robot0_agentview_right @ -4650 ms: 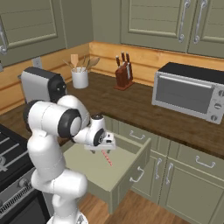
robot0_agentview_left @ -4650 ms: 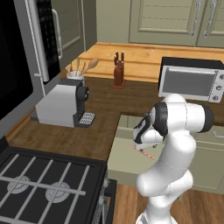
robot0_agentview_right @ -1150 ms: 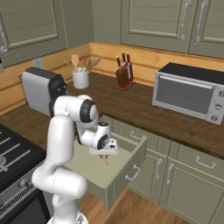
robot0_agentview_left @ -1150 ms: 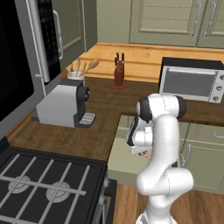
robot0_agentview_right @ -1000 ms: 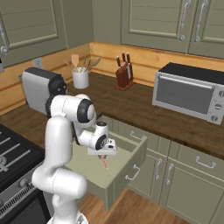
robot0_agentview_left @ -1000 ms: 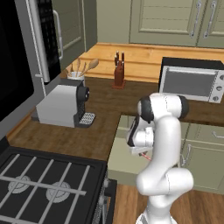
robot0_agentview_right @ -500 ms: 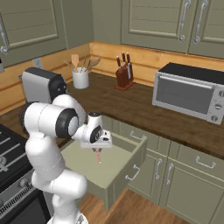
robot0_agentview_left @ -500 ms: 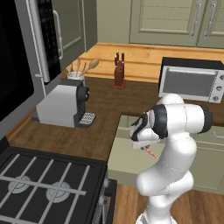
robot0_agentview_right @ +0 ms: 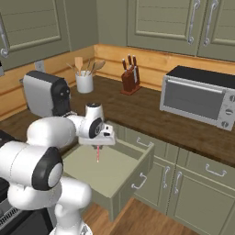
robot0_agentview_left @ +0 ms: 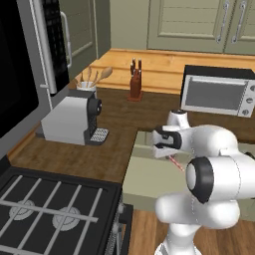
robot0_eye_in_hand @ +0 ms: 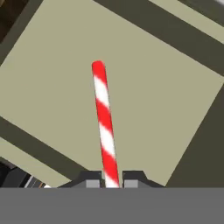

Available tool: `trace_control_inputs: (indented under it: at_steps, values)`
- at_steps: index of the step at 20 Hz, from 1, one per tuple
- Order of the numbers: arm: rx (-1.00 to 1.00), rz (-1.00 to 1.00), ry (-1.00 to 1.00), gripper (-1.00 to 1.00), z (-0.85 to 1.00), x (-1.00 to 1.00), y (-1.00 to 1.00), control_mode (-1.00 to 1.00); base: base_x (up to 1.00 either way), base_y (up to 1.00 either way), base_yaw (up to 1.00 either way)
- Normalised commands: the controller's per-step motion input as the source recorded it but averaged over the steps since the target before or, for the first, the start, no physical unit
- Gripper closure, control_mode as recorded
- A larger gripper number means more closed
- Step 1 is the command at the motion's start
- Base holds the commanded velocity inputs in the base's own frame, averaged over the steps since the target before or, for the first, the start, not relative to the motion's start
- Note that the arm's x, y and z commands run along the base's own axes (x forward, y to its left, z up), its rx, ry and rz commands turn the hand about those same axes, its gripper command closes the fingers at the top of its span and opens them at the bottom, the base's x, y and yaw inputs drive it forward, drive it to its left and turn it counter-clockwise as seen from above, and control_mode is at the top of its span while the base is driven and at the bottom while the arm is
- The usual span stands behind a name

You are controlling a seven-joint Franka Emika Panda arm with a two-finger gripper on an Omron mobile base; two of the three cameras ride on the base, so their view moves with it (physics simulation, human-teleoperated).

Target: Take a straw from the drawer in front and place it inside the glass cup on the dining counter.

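Note:
The drawer [robot0_agentview_right: 106, 170] stands pulled open below the wall counter, its pale floor [robot0_eye_in_hand: 57, 87] bare. My gripper [robot0_agentview_right: 97, 143] hangs above it, shut on the straw [robot0_agentview_right: 97, 154], which points down toward the drawer floor. In the hand view the red-and-white striped straw [robot0_eye_in_hand: 104, 127] runs up from between my gripper [robot0_eye_in_hand: 111, 181] tips. From the left, the straw [robot0_agentview_left: 175, 163] sticks out slanted below the gripper [robot0_agentview_left: 167, 153], over the drawer [robot0_agentview_left: 147, 180]. The glass cup and the dining counter are out of view.
On the wood counter stand a microwave [robot0_agentview_right: 198, 96], a knife block [robot0_agentview_right: 130, 79], a white pot of wooden spoons [robot0_agentview_right: 85, 82] and a coffee machine [robot0_agentview_right: 45, 94]. A stove [robot0_agentview_left: 47, 211] lies to the left. Cabinet doors [robot0_agentview_right: 179, 183] flank the drawer.
The arm has pulled back and up from inside the drawer. The straw has come up off the drawer floor, gripped between the fingers, and now hangs above it.

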Motion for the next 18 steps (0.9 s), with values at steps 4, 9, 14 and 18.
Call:
trace_control_inputs:
  at_steps: [4,9,14,18]
  values:
    - [0.00,-0.03,0.00,1.00,1.00,-0.46,0.00,-1.00,0.00,0.00,0.00]
    - [0.00,-0.01,-0.01,1.00,1.00,-0.55,-0.09,-1.00,0.00,0.00,0.00]
    - [0.00,-0.02,-0.06,1.00,1.00,-0.78,-0.28,-1.00,0.00,0.00,0.00]
    - [0.00,-0.02,-0.07,1.00,0.98,-0.64,-0.26,-1.00,0.00,0.00,0.00]
